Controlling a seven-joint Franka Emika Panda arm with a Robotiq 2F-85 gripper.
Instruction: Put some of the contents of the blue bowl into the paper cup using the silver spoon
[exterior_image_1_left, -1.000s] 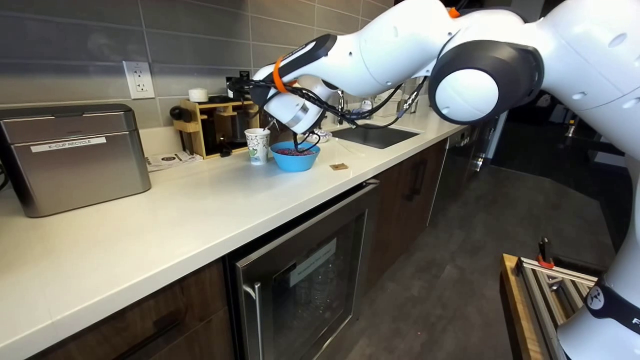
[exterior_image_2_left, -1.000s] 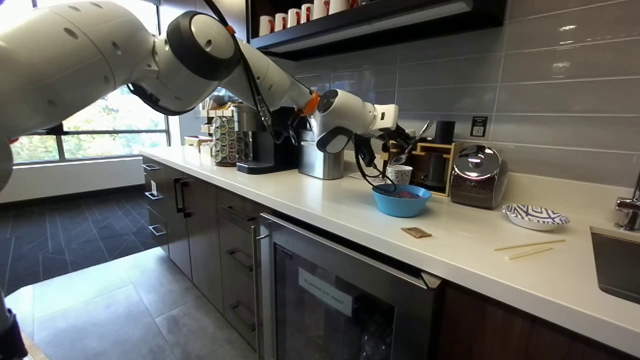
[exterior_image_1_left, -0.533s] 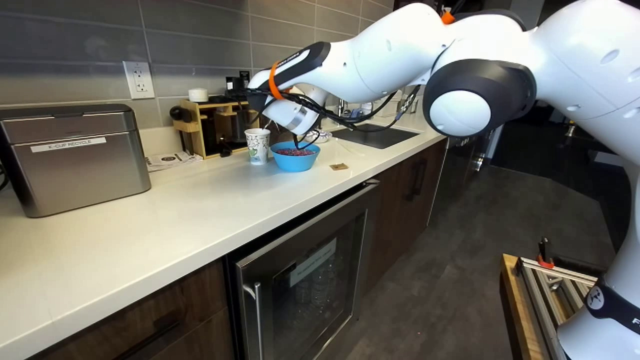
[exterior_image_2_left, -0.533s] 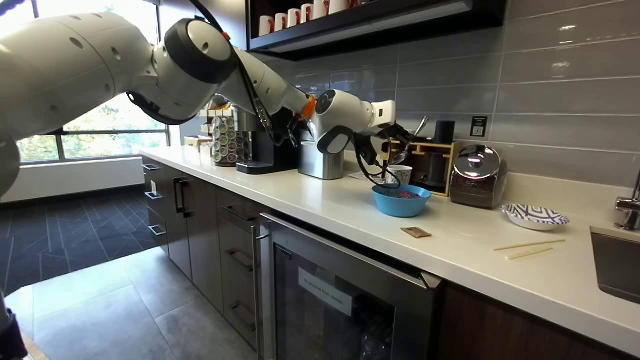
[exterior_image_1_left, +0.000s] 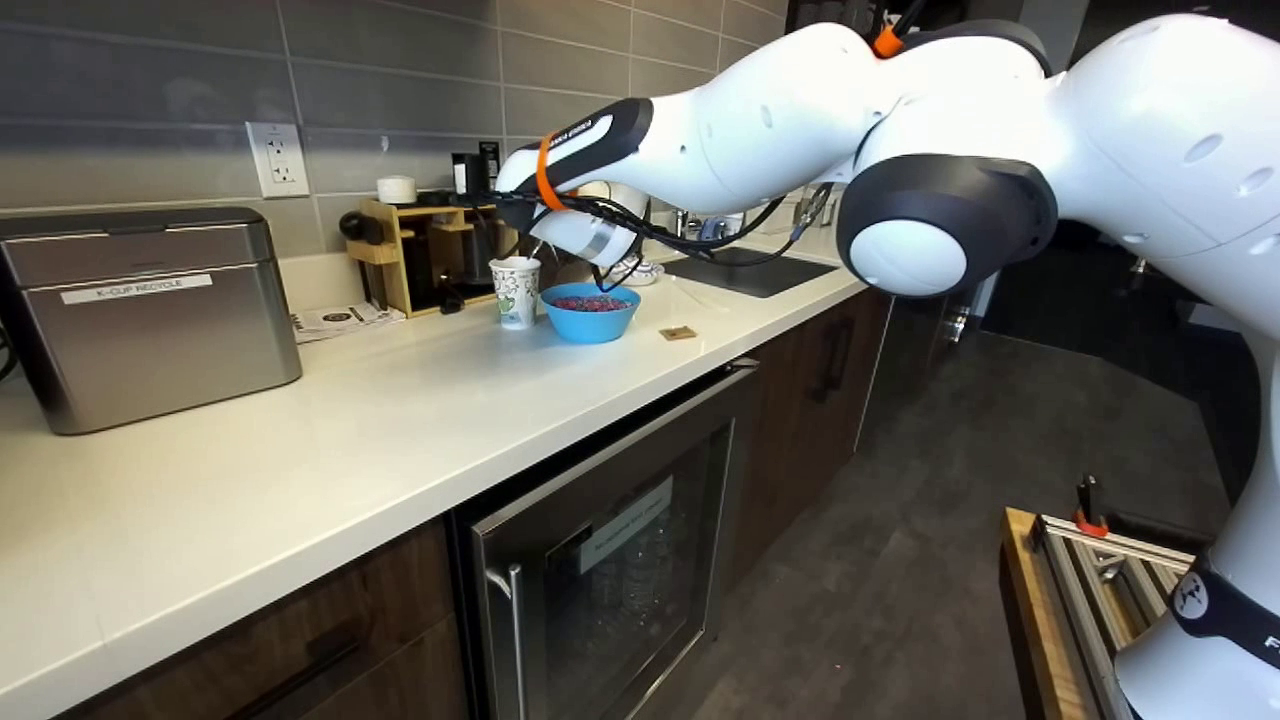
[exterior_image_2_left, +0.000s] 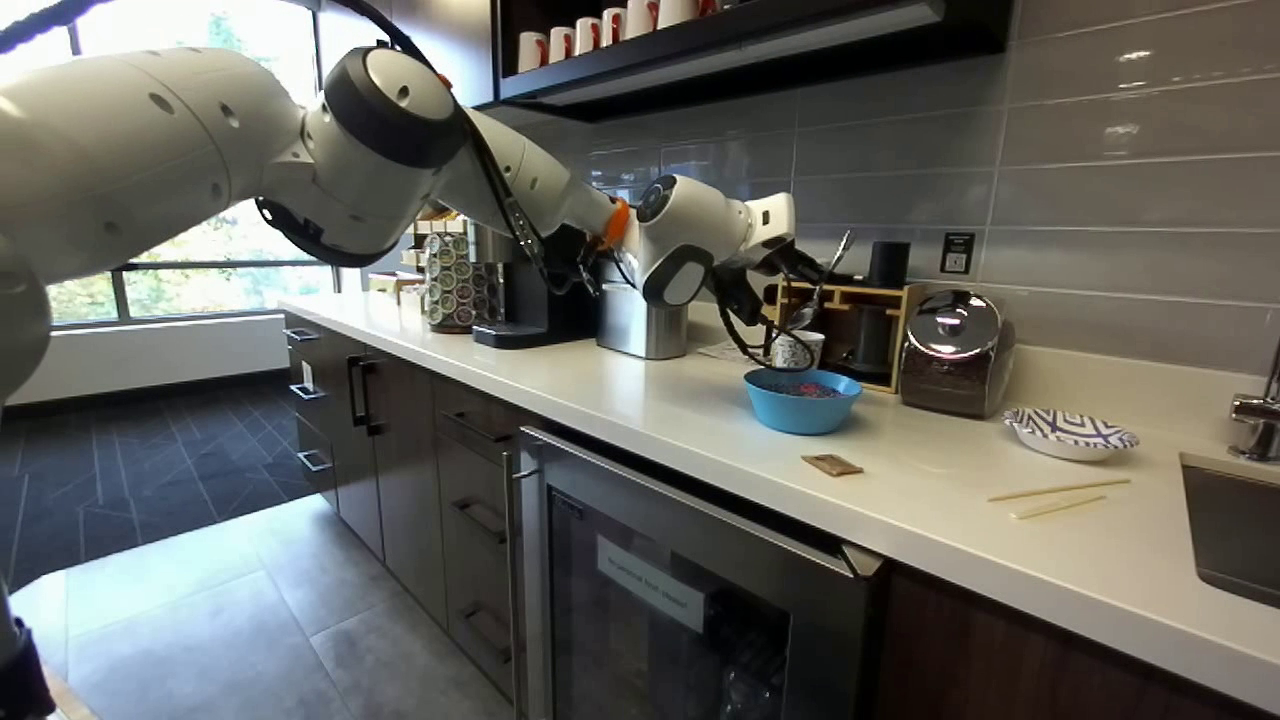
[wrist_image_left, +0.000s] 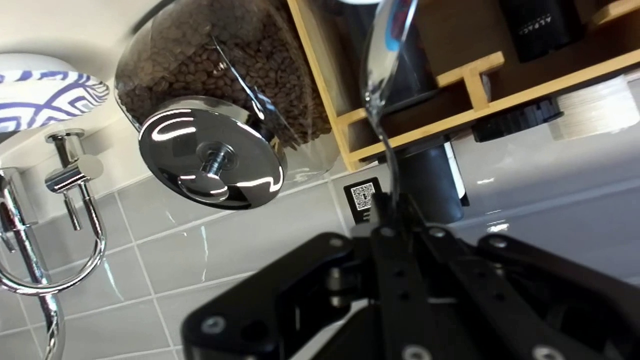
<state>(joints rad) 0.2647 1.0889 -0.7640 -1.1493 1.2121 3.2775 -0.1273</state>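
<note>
Steeper than half a second ago, the silver spoon (exterior_image_2_left: 803, 317) has been swung closer to upright, scoop lowermost, right of centre in an exterior view. Meanwhile the middle of the robot arm (exterior_image_1_left: 760, 140) has been lowered in both exterior views, and a loop of black cable (exterior_image_1_left: 650, 233) has been raised slightly from the mouth of the blue bowl (exterior_image_2_left: 803, 414). By this, a tipping-out into the paper cup (exterior_image_1_left: 515, 295) is judged to be under way — at such a slant any load would likely be shed.

The scoop is seen just above the cup's rim; whether it is squarely over the mouth cannot be told, and the cup's floor is hidden. Blue and red are mirrored in the scoop at the top of the wrist view, but no load can be made out. The handle is pinched between the fingertips of the gripper (wrist_image_left: 395, 207), with hardly a gap between them. Just beside the cup, the bowl is seen with its contents (exterior_image_1_left: 590, 304), small reddish bits.

Farther out, the top of the wrist view is crowded by a bean jar (wrist_image_left: 210, 70) and a wooden rack (wrist_image_left: 475, 90), so a deeper push is best avoided. More room is judged to lie toward the lower left of an exterior view, over the counter (exterior_image_1_left: 400, 400) — provided the cable is kept off the bowl's rim.
</note>
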